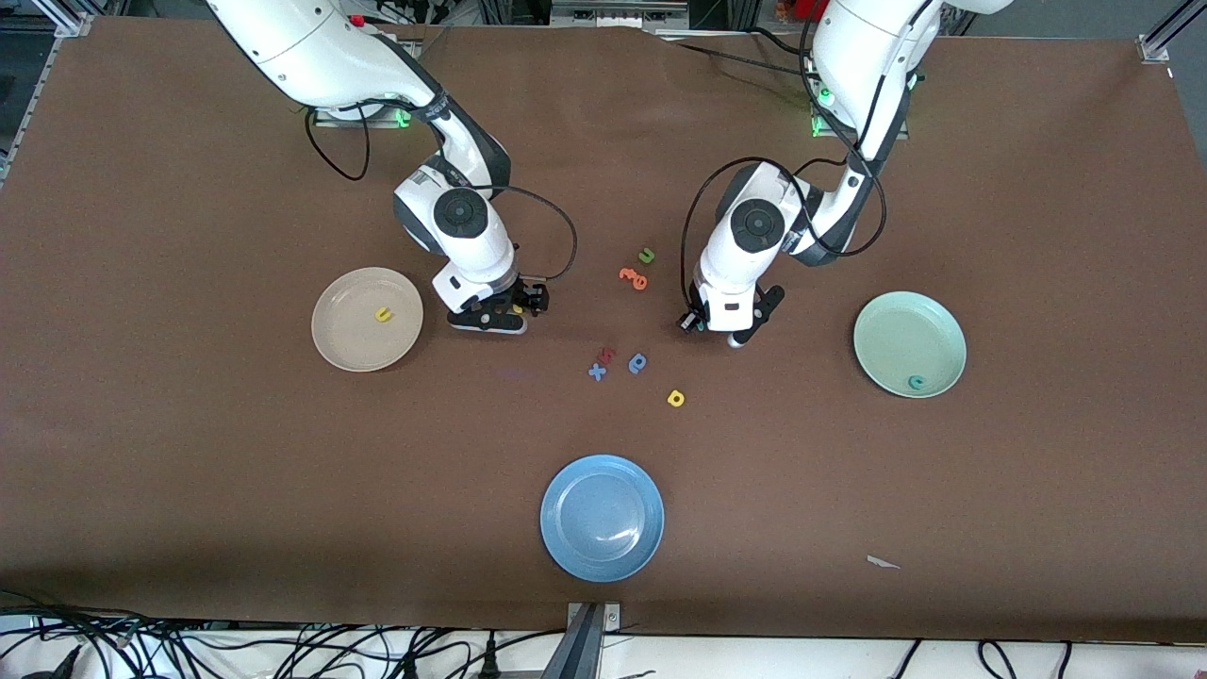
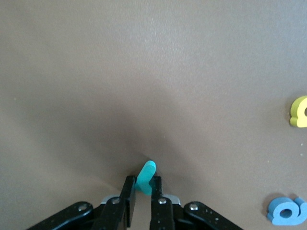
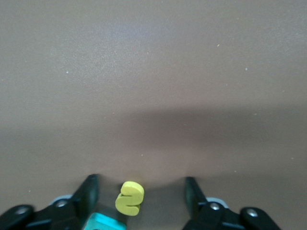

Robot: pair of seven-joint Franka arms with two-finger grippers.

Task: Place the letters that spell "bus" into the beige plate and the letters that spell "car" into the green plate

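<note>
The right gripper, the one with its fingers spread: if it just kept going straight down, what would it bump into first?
Probably the yellow "s", which lies on the table between the open fingers of the right gripper. A teal letter sits close beside it, so it might touch that too.

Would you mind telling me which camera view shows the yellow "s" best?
The right wrist view: the yellow "s" lies in plain sight between the right gripper's open fingers. In the front view only a yellow speck shows beneath that gripper. The left wrist view does not show it.
</note>
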